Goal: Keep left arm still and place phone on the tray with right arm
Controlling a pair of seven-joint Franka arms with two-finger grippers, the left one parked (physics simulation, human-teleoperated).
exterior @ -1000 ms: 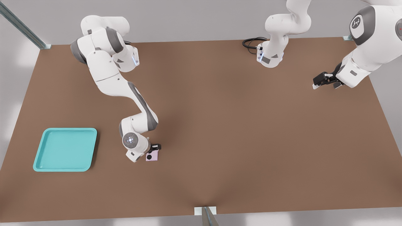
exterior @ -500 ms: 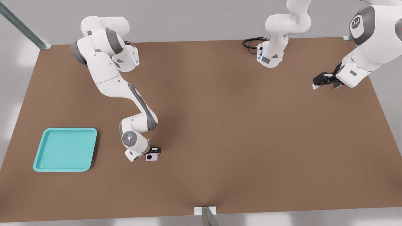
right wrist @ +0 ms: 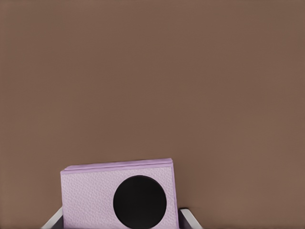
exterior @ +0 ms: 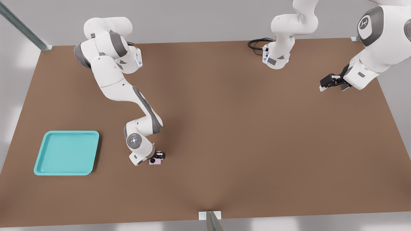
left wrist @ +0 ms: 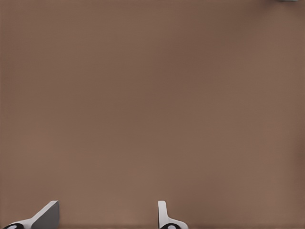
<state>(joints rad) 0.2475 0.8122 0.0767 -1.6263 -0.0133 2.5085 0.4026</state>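
Note:
The phone (exterior: pixel 157 162) is a small pale lilac slab lying flat on the brown table (exterior: pixel 244 134), right of the tray in the front view. My gripper (exterior: pixel 156 158) is low over it, pointing down. In the right wrist view the phone (right wrist: pixel 90 198) shows one black round lens, and a pale fingertip (right wrist: pixel 52 220) stands at each side of it, close to its edges. The gripper is open around the phone. The turquoise tray (exterior: pixel 48 166) lies empty near the front view's left edge, well apart from the phone.
A black cable (exterior: pixel 257 43) coils at the table's far edge by the other arm's base. A metal bracket (exterior: pixel 210 215) sits at the near edge in the middle. A strut (exterior: pixel 19 25) runs along the far left corner.
My wrist has lowered and shifted slightly right over the phone, so the gripper now covers more of it. The phone and tray have not moved.

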